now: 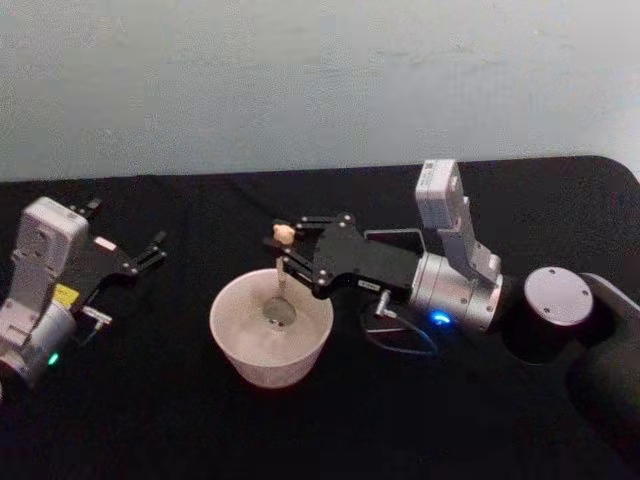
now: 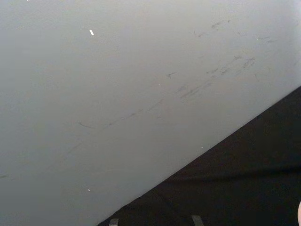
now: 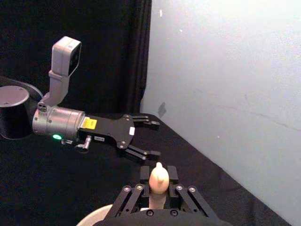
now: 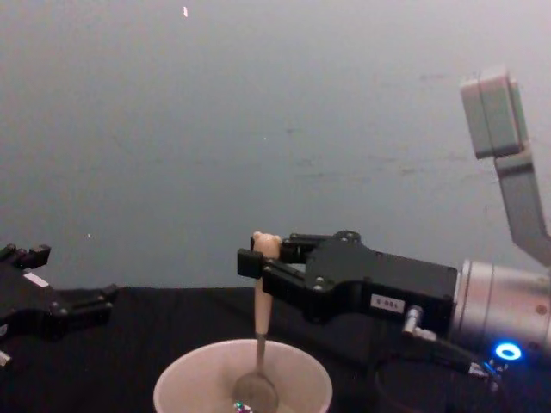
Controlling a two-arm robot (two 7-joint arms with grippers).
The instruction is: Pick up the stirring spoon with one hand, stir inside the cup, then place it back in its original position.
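The cup (image 1: 266, 366) stands on the black bench (image 1: 140, 410), and the stirring spoon (image 4: 261, 303) stands nearly upright inside it, with its small metal bowl resting low near the middle of the cup's floor and its beige handle rising above the rim. The right gripper (image 1: 286, 250) reaches in from the right of the cup and hangs over its far edge. Its fingers (image 3: 172, 173) are closed around the upper handle just under the bear-head knob, which sticks out above them. In the chest view the handle leaves the grip and drops straight into the cup, clear of the wall on both sides. The left gripper (image 3: 155, 139) is well to the left of the cup and raised off the bench, pointing toward the pale back wall (image 1: 300, 80). Its fingers are spread wide with nothing between them. A blue light glows on the right wrist to the right of the cup, and a green one on the left wrist.
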